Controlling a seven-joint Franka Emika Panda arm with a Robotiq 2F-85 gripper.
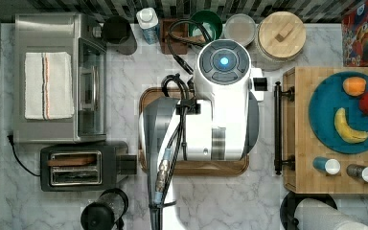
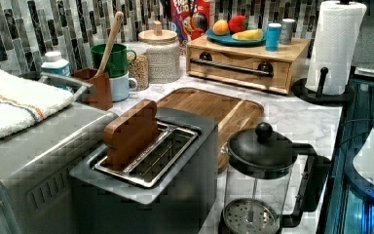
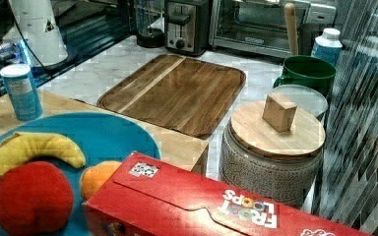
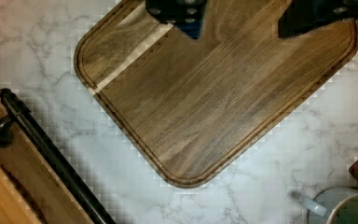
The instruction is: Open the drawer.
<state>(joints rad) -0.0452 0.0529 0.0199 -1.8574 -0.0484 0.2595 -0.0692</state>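
Looking at the drawer (image 2: 238, 68), we think it is closed, on the counter (image 1: 124, 201) beside the brown tray (image 4: 214, 93). Our pincer (image 4: 240, 21) hangs spread over the tray, holding nothing. Reaching and pulling the one black handle (image 1: 278, 127) are left. We count one drawer, one tray.

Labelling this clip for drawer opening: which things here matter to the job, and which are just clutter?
Matter: the drawer, its black bar handle, the pincer, open above the brown tray.
Clutter: toaster, paper towel roll, fruit plate, cereal box.
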